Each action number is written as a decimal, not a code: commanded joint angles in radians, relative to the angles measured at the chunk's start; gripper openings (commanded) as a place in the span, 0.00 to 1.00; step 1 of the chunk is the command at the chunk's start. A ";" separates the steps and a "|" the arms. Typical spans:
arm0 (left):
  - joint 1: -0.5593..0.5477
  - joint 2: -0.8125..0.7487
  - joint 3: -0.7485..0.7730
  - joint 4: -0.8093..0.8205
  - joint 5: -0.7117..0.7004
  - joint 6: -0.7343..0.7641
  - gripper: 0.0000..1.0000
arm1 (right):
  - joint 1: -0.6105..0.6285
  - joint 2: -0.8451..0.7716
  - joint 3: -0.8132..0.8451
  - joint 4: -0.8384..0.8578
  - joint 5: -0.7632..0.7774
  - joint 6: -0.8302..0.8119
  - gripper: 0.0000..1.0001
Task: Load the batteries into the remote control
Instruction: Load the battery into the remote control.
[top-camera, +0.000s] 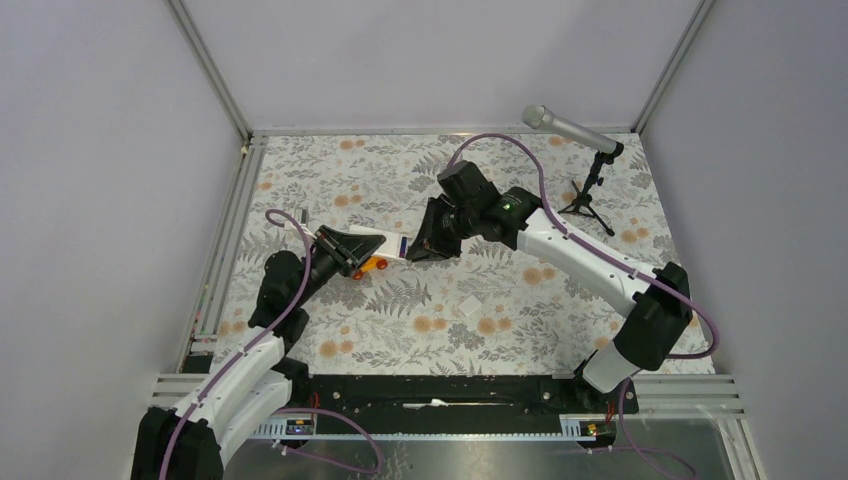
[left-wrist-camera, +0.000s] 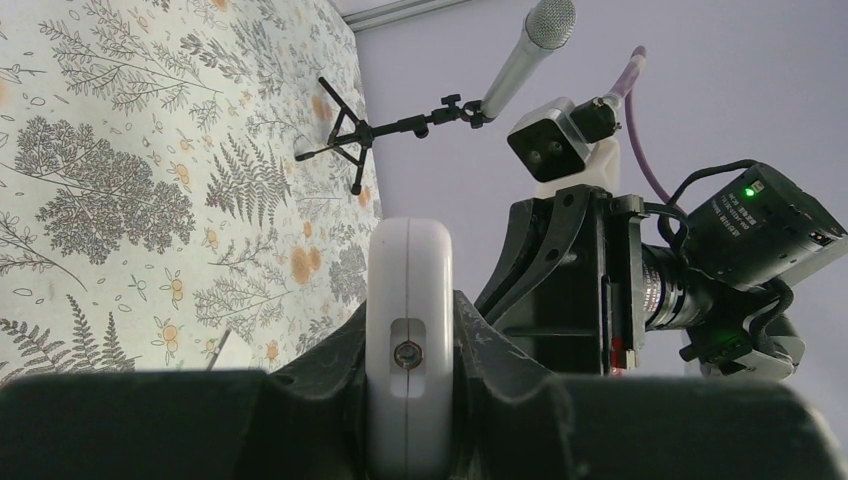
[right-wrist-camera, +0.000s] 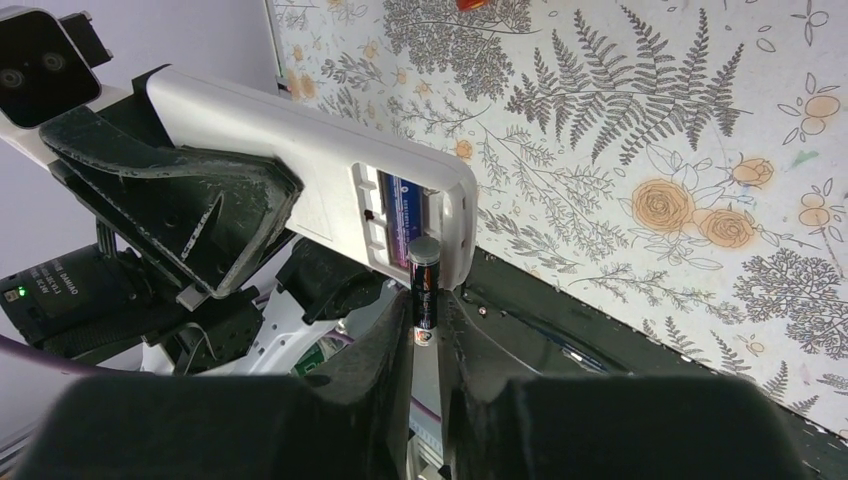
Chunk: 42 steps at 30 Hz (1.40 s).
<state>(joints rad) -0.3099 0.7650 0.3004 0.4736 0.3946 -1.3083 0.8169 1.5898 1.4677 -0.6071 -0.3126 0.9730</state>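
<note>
The left tool pinches the remote control by its front and back faces, above the table. The right tool pinches the dark battery, whose top end sits at the remote's open compartment. The blue-purple battery lies inside that compartment.

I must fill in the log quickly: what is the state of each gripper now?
Left gripper: closed, holding the remote control.
Right gripper: closed, holding the dark battery.
</note>
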 joint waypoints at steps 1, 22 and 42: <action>-0.005 -0.026 0.003 0.087 -0.011 -0.010 0.00 | -0.004 0.009 0.013 0.013 0.023 -0.007 0.19; -0.006 -0.023 -0.004 0.079 -0.013 -0.017 0.00 | -0.007 0.045 0.043 0.006 0.047 -0.029 0.29; -0.005 0.078 0.180 -0.248 0.112 -0.084 0.00 | -0.049 -0.136 -0.060 0.109 0.055 -0.166 0.89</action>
<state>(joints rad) -0.3119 0.8059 0.3847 0.2848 0.4149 -1.3590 0.7876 1.5692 1.4521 -0.5678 -0.2783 0.8856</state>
